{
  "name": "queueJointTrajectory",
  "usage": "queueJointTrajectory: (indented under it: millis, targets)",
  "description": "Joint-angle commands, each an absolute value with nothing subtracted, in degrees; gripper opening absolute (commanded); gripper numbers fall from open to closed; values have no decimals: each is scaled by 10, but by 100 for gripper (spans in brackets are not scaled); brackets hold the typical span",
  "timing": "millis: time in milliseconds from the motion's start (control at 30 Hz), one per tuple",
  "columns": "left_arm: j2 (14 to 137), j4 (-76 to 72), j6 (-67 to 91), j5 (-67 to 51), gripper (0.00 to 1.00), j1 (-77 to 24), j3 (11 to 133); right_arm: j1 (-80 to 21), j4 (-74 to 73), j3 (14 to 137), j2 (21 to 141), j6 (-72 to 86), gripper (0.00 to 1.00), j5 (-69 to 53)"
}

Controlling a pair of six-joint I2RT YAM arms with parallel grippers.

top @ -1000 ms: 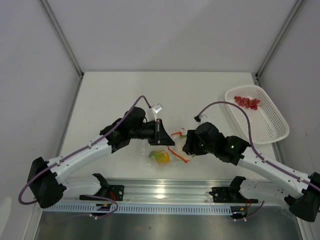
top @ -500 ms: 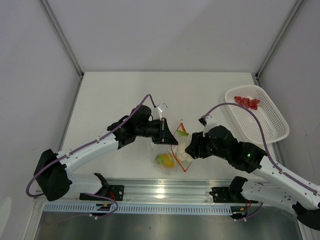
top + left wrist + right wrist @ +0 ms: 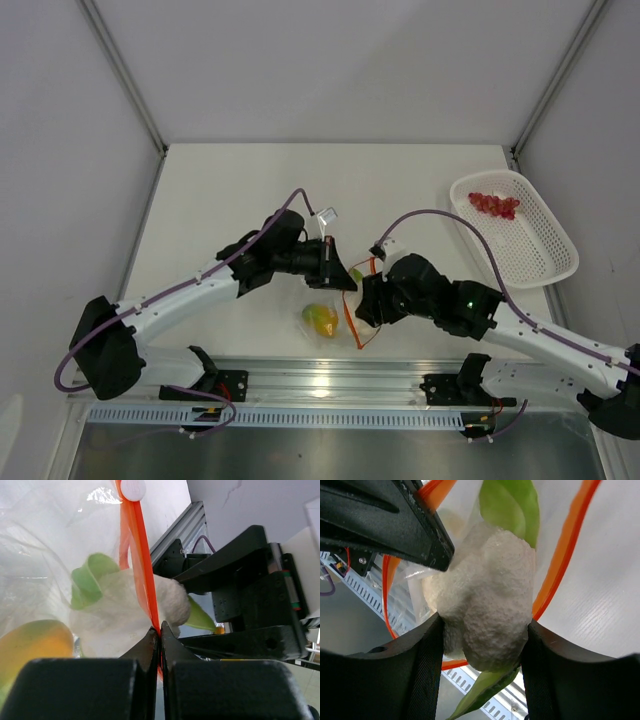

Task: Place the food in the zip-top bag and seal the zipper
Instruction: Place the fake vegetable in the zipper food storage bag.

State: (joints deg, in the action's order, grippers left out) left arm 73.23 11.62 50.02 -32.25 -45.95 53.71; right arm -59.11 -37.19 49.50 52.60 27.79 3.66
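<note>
My left gripper is shut on the orange-red zipper of the clear zip-top bag and holds one side of its mouth up. The right gripper holds the whitish food piece with green leaves. The zipper loops around that piece, which sits in the bag's mouth. A yellow-orange fruit lies inside the bag on the table. The dark red grape bunch rests in the basket at the right.
The white mesh basket stands at the table's right edge. An aluminium rail with both arm bases runs along the near edge. The two grippers are close together over the bag.
The left gripper has shifted slightly right with the bag's mouth. The right gripper has moved left, carrying the whitish piece further into the mouth.
</note>
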Motion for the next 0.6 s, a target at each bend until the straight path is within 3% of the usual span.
queueJointTrajectory:
  millis: [0, 233, 400, 467, 567]
  targets:
    - [735, 72, 508, -351, 1, -460, 549, -601, -321, 498, 547, 285, 0, 45]
    - [728, 58, 514, -362, 1, -461, 528, -601, -299, 504, 572, 305, 5, 82]
    - [717, 53, 515, -365, 1, -461, 510, -602, -295, 509, 567, 308, 18, 107]
    - [714, 51, 516, -366, 1, -461, 505, -602, -298, 512, 567, 311, 28, 117]
    - [710, 41, 521, -371, 1, -461, 495, -601, -294, 517, 568, 314, 32, 122]
